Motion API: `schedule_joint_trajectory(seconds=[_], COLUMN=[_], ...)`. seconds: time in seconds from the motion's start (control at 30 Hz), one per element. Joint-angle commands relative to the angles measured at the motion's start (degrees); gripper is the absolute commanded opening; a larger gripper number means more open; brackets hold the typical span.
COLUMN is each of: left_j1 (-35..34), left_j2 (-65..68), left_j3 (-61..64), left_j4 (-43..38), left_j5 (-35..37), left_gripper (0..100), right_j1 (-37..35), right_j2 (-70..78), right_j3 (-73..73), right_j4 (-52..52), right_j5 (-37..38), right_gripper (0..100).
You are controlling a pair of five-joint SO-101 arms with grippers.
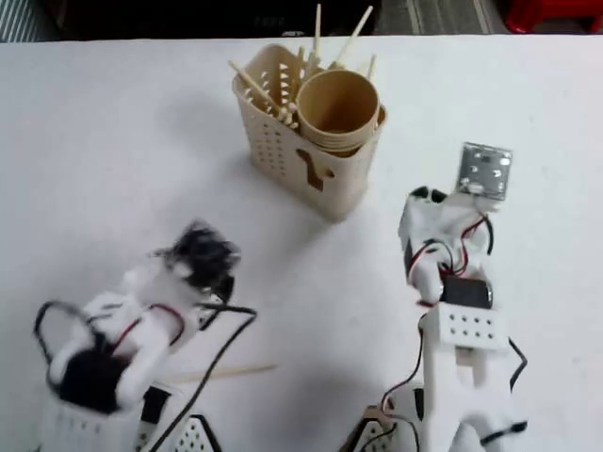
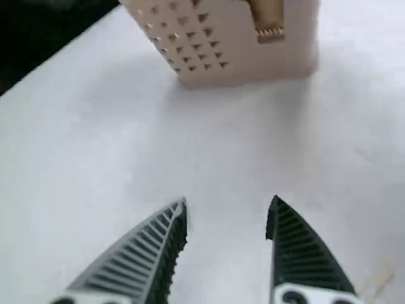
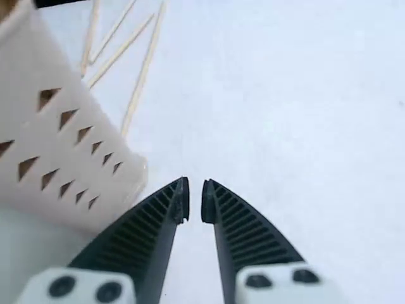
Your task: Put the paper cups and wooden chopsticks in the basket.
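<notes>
Mostly done. Basket [image 1: 311, 174] stands upper centre of the high view, with stacked paper cups [image 1: 337, 108] and several chopsticks [image 1: 259, 89] inside. One loose chopstick [image 1: 240, 371] lies on the bench [image 1: 113, 141], lower left. Left gripper [image 2: 226, 218] spread, empty. Right gripper [image 3: 194, 199] nearly closed, empty. Left to do, likely: that last stick.

1. No text, number, label, brand or sign can be read in any of the views.
2. The basket [image 1: 283, 155], upper middle of the high view, has only punched holes and one larger cut-out shape on its walls, which are not lettering.
3. The paper cup [image 1: 337, 105] standing in it is plain, with no legible print.
4. The small metal plate [image 1: 485, 170] at the right of the high view is too small to show any marking.
</notes>
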Motion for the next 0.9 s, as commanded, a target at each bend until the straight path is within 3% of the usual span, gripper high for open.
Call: schedule_joint_trajectory(seconds=[0.0, 0.13, 0.3, 0.5, 0.67, 0.87], left_j1=[6.5, 14.1, 19.8, 21.2, 20.7, 21.1], left_j2=[14.9, 24.7, 33.2, 42.4, 50.8, 60.1], left_j3=[-4.6, -4.3, -0.5, 6.5, 5.9, 2.4], left_j4=[1.3, 3.4, 0.0, -9.8, -12.7, -15.1], left_j5=[-7.3, -14.9, -16.5, -16.5, -16.1, -16.0], left_gripper=[22, 22, 22, 22, 22, 9], right_j1=[2.3, 3.6, 4.2, 4.7, 4.7, 4.7], right_j2=[4.5, 8.7, 9.9, 9.9, 9.9, 9.9], right_j3=[-0.5, -0.6, -0.6, -0.6, -0.6, -0.6], right_j4=[-5.7, -10.0, -11.0, -11.0, -11.0, -11.0], right_j5=[-1.2, -1.2, -1.2, -1.2, -1.2, -1.2], right_gripper=[5.3, 5.3, 5.3, 5.3, 5.3, 5.3])
